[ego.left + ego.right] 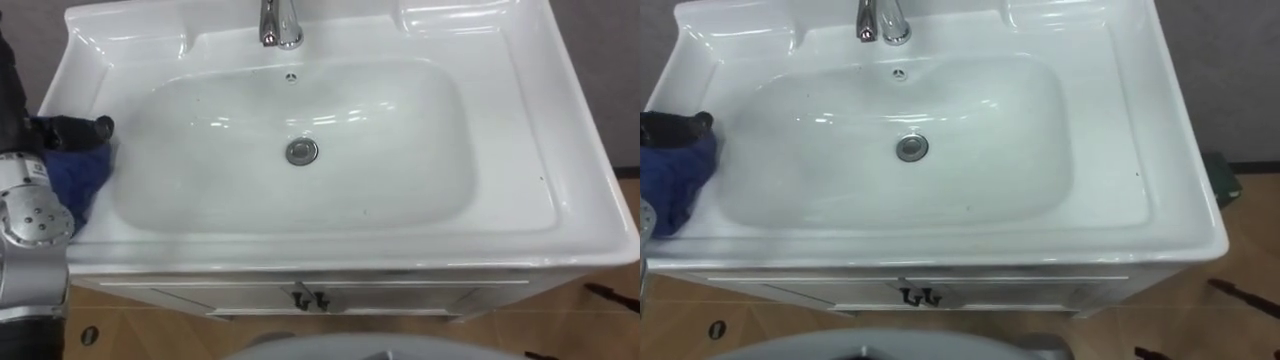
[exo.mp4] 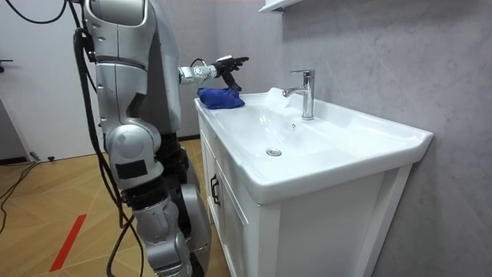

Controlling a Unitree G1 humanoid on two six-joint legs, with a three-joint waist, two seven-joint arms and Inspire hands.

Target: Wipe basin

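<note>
A white basin (image 1: 575, 190) is set in a vanity in front of me, with a round metal drain (image 1: 301, 151) at the middle of its bowl. A crumpled blue cloth (image 1: 75, 180) lies on the left rim. My left hand (image 1: 70, 130), with dark fingers, hovers just over the cloth's far end and points toward the back wall. In the room view the hand (image 2: 223, 68) stands a little above the cloth (image 2: 221, 98), its fingers relaxed and holding nothing.
A chrome faucet (image 1: 280, 25) rises at the back centre of the basin. Below the front edge is the white cabinet with two small door handles (image 1: 310, 298). Wooden floor lies around the vanity, and a grey wall stands behind it.
</note>
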